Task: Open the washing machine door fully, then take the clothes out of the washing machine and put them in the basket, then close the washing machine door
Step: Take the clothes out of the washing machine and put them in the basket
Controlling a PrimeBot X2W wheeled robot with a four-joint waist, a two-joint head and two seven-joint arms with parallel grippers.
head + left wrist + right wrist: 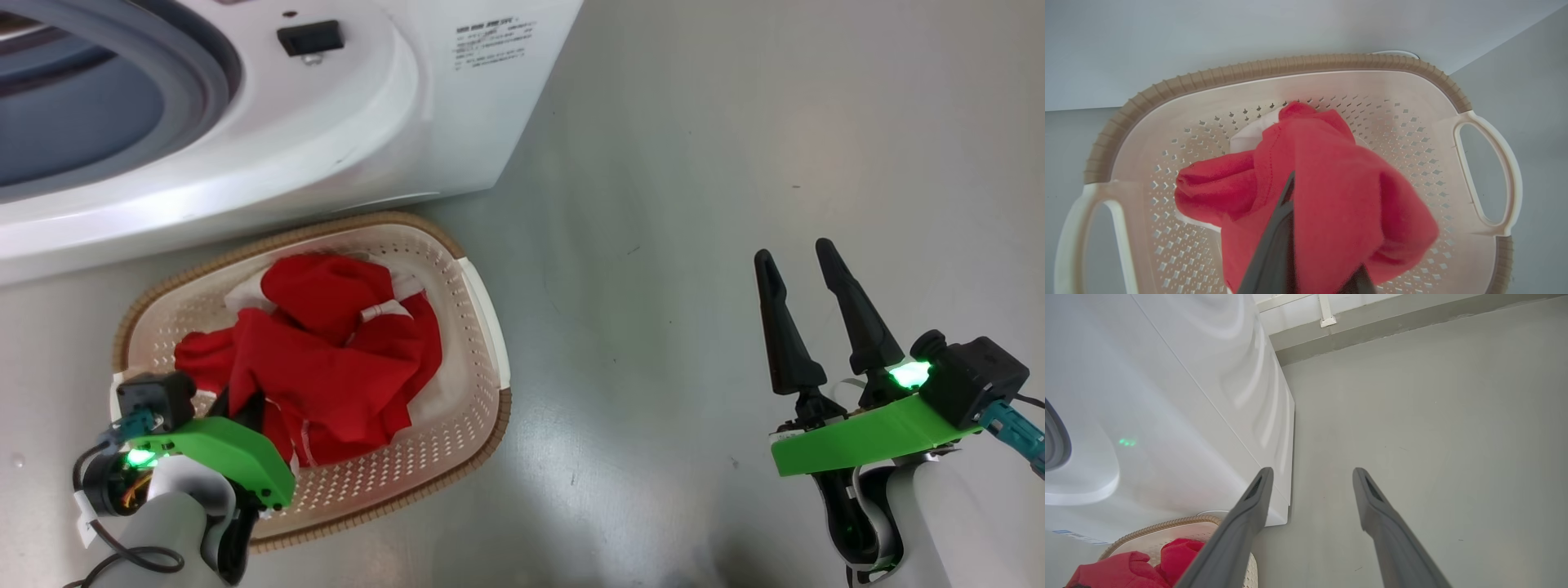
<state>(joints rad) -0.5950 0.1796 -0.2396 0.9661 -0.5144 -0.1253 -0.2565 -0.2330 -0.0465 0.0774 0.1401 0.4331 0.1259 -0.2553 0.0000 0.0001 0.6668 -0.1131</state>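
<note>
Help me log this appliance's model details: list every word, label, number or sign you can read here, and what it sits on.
printed label on the washing machine front: several lines of small dark print, too small to read.
blue sticker low on that same front: blurred, unreadable.
basket and clothes: no lettering seen.
Nothing here can be quoted.

Top and left edges are cutting off the washing machine (343,139), its printed label (490,45) too small to read. Close up, the clothes (1339,196) are blurring and covering most of both fingers (1276,245) of the left gripper (247,406). Its arm is hiding the near rim of the basket (482,327).
</note>
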